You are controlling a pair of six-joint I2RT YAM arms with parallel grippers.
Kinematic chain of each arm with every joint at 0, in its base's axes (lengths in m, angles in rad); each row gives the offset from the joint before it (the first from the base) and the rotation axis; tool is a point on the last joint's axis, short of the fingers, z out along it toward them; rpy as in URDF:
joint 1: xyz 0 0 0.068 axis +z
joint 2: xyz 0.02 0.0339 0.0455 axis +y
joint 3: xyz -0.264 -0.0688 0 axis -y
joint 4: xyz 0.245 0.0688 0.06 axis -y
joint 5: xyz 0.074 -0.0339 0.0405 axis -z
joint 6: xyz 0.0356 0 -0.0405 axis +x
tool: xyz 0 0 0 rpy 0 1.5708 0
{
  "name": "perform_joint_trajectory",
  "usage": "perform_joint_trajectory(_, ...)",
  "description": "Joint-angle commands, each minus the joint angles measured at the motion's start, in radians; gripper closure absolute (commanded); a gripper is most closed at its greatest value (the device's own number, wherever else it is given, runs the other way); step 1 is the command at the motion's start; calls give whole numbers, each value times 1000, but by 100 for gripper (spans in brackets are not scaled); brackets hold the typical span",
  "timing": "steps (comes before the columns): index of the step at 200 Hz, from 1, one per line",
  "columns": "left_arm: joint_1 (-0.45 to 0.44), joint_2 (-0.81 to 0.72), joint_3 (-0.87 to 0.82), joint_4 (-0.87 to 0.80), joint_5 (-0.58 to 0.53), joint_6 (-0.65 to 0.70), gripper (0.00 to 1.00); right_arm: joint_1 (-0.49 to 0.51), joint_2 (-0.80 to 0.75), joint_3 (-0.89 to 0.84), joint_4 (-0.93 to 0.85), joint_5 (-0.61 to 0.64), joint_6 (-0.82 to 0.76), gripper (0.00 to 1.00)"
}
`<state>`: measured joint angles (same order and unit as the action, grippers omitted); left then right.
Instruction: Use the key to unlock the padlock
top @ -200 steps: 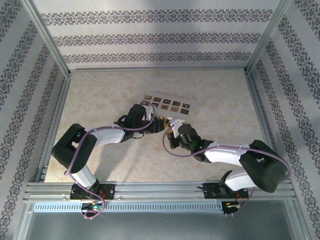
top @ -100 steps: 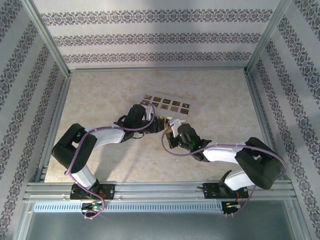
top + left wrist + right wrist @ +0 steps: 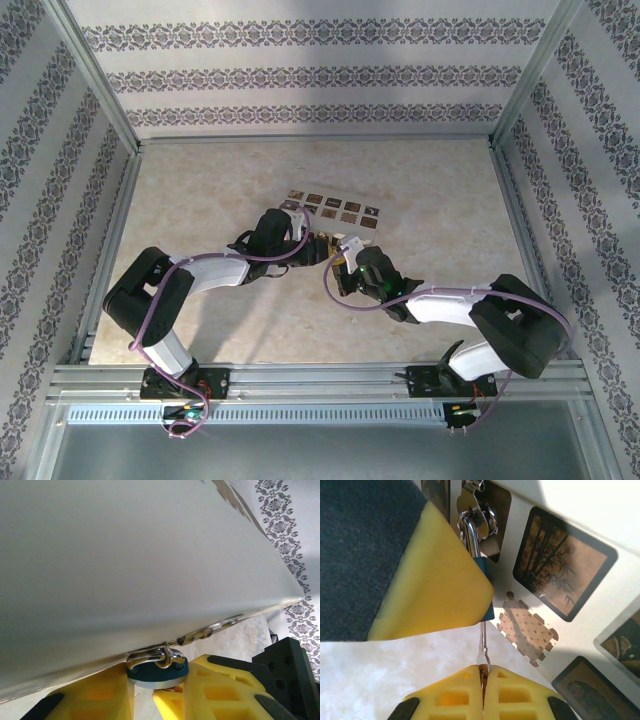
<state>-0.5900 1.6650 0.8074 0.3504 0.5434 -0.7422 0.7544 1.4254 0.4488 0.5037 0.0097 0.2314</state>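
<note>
The padlock [image 3: 157,669] is a small blue body with a silver shackle, hooked at the edge of a cream box [image 3: 335,210] printed with dark brown squares. My left gripper [image 3: 150,682] is shut on the blue body, one yellow finger on each side. Seen from the right wrist, the padlock [image 3: 485,572] peeks out behind the left arm's yellow finger [image 3: 430,580]. The key [image 3: 483,642] is a thin silver blade running from the padlock's underside down into my right gripper [image 3: 482,672], which is shut on it. The two grippers meet at the table's middle, left gripper [image 3: 322,248] and right gripper [image 3: 345,270].
The cream box [image 3: 600,510] lies flat on the beige table [image 3: 200,190], just beyond both grippers. Patterned walls and metal rails [image 3: 110,240] close in the table on three sides. A silver ring [image 3: 215,627] hangs beside the shackle.
The right arm's elbow has shifted slightly to the left. Both grippers and the padlock stay where they were.
</note>
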Motion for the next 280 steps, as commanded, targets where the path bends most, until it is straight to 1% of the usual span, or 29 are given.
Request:
perform_joint_trajectory(1, -17, -36, -5, 56, 30, -14, 74, -12, -28, -3, 84, -26, 19, 100)
perform_joint_trajectory(54, -17, -35, -6, 58, 30, -15, 74, -14, -34, 0, 96, -72, 19, 100)
perform_joint_trajectory(153, -18, -34, -2, 53, 33, -12, 74, -41, -69, -29, 107, -73, 26, 100)
perform_joint_trajectory(233, -17, -39, -1, 50, 32, -13, 74, -40, 11, 12, 81, -75, 27, 100)
perform_joint_trajectory(280, -17, -40, -1, 47, 29, -11, 74, -41, 9, 1, 81, -66, 27, 100)
